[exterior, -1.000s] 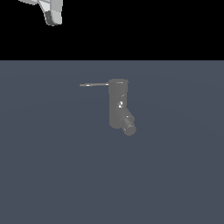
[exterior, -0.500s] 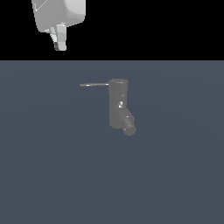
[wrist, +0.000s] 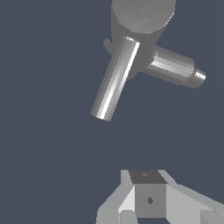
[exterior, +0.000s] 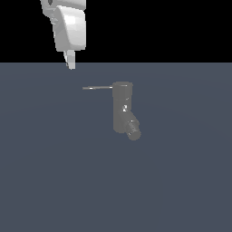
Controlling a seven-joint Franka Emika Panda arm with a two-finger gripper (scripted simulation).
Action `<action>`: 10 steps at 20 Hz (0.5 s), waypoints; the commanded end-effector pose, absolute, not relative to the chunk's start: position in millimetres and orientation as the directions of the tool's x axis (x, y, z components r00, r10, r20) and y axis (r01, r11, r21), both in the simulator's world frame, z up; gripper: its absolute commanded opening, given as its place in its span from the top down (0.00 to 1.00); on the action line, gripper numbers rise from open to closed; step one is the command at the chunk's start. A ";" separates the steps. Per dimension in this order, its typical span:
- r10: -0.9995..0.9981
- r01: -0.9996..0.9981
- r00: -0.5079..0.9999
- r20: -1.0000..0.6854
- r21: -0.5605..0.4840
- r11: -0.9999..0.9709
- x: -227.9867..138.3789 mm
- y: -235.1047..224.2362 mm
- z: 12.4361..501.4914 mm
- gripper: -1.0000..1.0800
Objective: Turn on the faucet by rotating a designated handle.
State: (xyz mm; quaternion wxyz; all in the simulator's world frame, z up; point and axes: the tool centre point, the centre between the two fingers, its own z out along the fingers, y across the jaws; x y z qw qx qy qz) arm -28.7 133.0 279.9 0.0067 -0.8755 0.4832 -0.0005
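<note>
Exterior view: faucet stands upright a little above frame centre on a flat slate-blue floor. Dark grey cylinder, flat cap, small white mark on its side. Ribbed-tipped spout angles down toward the lower right. Handle, a thin grey rod, projects level from the cap toward the exterior view's left.

White arm enters from the top of frame, upper left. Gripper hangs at the arm's lower end, above and left of the handle's free tip, clear of it. Fingers seen as one narrow stub; cannot tell whether the claw is spread or closed.

Wrist view: handle and spout both spring from the faucet body; grey gripper parts at the lower edge, nothing held.
</note>
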 end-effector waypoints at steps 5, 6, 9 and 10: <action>-0.908 -0.908 0.418 -0.003 -0.008 -0.418 8.4 130.3 251.3 1.00; -0.917 -0.917 0.400 -0.003 -0.007 -0.400 14.2 129.4 246.9 1.00; -0.938 -0.938 0.347 -0.001 -0.005 -0.347 30.3 126.0 234.6 1.00; -0.944 -0.944 0.330 -0.001 -0.004 -0.330 35.2 124.7 230.8 1.00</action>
